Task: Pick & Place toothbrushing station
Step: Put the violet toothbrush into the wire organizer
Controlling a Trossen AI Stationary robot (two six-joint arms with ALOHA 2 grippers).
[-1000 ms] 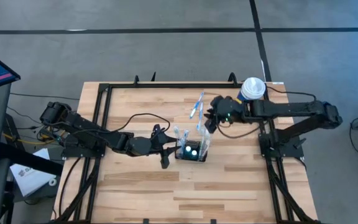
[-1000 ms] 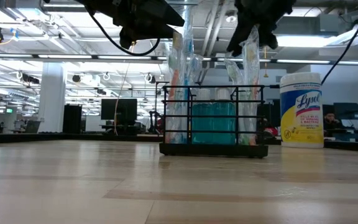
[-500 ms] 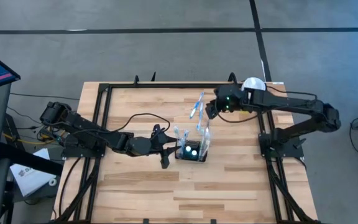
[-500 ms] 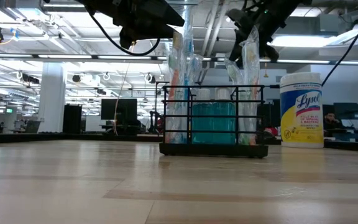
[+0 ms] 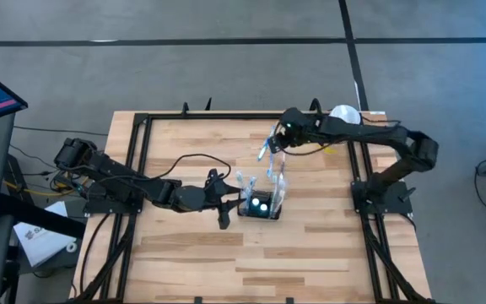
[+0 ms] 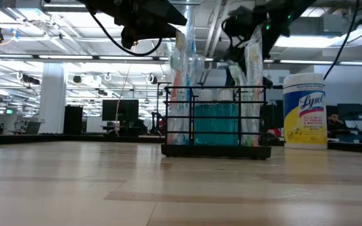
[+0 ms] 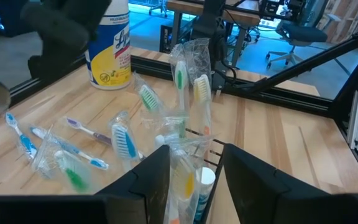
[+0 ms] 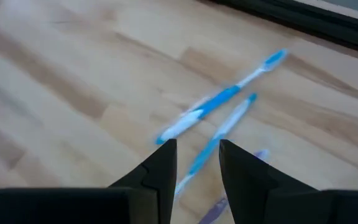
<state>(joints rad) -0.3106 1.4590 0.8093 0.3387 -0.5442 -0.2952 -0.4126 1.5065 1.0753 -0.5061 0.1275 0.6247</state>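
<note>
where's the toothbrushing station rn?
High view: the toothbrushing station stands near the table's middle, right of the left gripper, with loose toothbrushes beyond it, towards the far edge.

It looked like a robotics lab: open ceiling with strip lights (image 6: 17,58), rows of monitors (image 6: 119,113), office chair (image 7: 294,38), bare concrete floor (image 5: 226,76).
</note>
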